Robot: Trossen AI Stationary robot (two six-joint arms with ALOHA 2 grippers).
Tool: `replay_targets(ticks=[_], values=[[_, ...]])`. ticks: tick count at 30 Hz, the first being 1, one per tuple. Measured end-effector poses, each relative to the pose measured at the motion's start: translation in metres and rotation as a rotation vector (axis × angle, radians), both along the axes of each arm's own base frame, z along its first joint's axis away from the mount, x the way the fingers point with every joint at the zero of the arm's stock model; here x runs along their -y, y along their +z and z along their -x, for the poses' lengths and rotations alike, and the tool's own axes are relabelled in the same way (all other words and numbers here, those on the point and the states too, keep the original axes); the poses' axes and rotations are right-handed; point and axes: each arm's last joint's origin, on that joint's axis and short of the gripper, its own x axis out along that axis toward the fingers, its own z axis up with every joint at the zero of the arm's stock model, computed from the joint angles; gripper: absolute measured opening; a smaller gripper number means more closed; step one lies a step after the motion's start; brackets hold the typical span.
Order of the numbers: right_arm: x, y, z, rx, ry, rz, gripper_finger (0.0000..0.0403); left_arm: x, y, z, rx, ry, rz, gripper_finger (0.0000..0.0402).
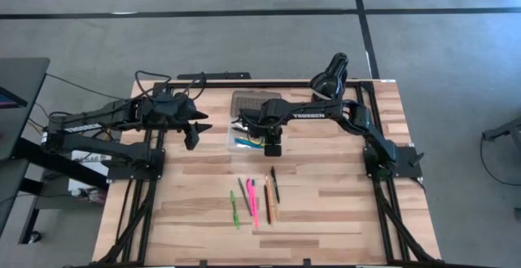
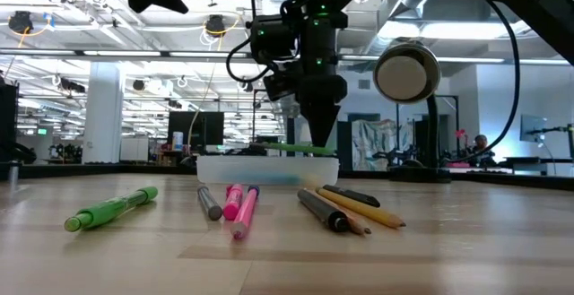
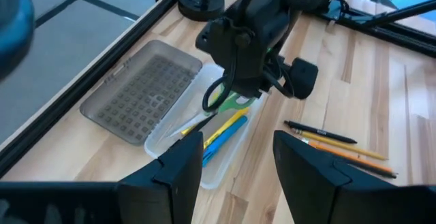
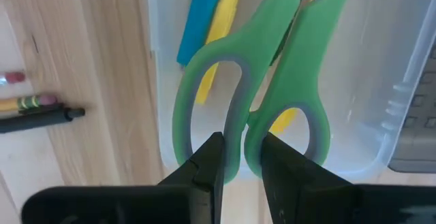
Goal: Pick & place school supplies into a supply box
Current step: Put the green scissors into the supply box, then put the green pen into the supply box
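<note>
Presently, item one: green-handled scissors (image 4: 252, 81), held just above the supply box (image 3: 225, 166), their handle loops directly beneath the right gripper (image 4: 242, 159). That gripper's fingers stand narrowly apart, one on each side of the bar where the two loops meet, clamping it. Beneath the scissors, in the clear tray: a blue marker (image 4: 201, 16) and a yellow marker (image 4: 221, 26), both lying lengthwise.

Item two: the grey dotted lid (image 3: 139, 98), flat on the table just beside the tray, on the back-edge side.

Item three: loose supplies on the table, on the front-edge side of the right gripper — a green marker (image 2: 112, 210), a grey pen (image 2: 209, 203), two pink pens (image 2: 240, 207), a wooden pencil (image 2: 363, 210) and black pens (image 2: 345, 195).

Item four: left gripper, fingers part open and empty, raised off the table beside the tray.

Item five: black desk lamp (image 2: 406, 73), behind the right arm.
</note>
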Motion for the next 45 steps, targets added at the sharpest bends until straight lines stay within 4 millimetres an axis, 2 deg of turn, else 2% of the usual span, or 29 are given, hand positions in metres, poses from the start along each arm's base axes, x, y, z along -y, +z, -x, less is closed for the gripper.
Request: replay_targets(ticks=[17, 24, 34, 39, 45], values=[[0.008, 0.000, 0.000, 0.013, -0.067, 0.001, 0.0120, 0.006, 0.000, -0.001, 0.006, -0.021, 0.007, 0.0173], [0.007, 0.005, 0.002, 0.023, -0.168, -0.028, 0.0139, 0.008, 0.000, -0.001, 0.000, -0.032, 0.010, 0.0173], [-0.008, 0.083, 0.025, 0.222, -0.340, -0.036, 0.0148, 0.017, -0.001, -0.002, -0.012, -0.126, -0.004, 0.0173], [-0.033, 0.119, 0.039, 0.319, -0.417, -0.060, 0.0141, 0.028, -0.008, -0.009, -0.073, -0.246, 0.014, 0.0173], [-0.070, 0.142, 0.056, 0.348, -0.423, 0.012, 0.0130, 0.048, -0.023, -0.024, -0.181, -0.408, 0.020, 0.0173]])
